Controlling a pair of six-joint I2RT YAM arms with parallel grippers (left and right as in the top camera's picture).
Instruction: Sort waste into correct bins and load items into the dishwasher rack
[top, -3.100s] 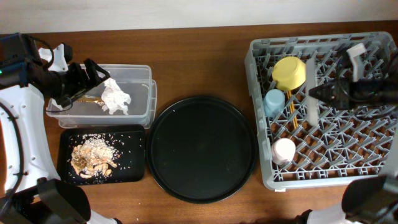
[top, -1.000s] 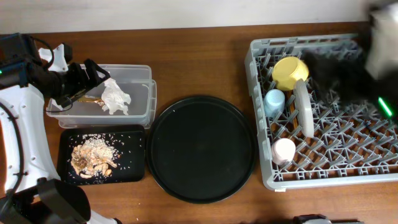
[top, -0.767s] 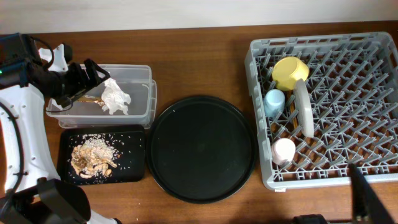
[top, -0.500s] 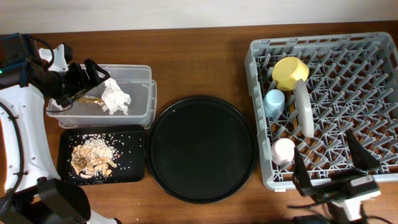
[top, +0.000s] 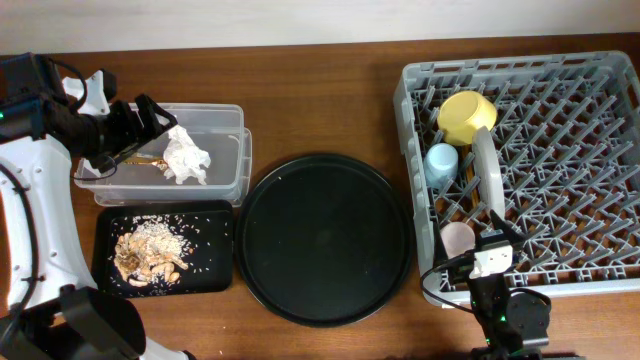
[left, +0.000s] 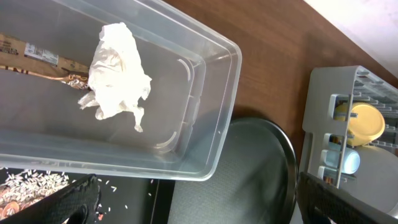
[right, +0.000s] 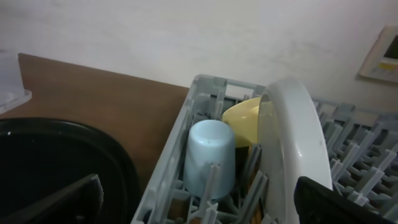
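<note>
Inside rack (top: 612, 284): bowl (top: 464, 116), blue cup (top: 441, 163), plate (top: 488, 186), pink cup (top: 457, 238) | far left of rack: tissue (top: 185, 156), wrapper (top: 145, 160) in tub (top: 226, 116), scraps (top: 150, 250) on tray (top: 216, 280) | chopsticks: cannot tell | left claw (left: 196, 180), right claw (right: 196, 183) spread, empty | looks nearly done

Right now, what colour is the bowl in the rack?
Yellow. The bowl shows best in the overhead view.

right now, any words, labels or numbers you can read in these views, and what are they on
No text reads clearly.
Printed patch on the gold wrapper strip in the clear tub: too small to read.
Wall plate, right wrist view: blurred, unreadable.
</note>
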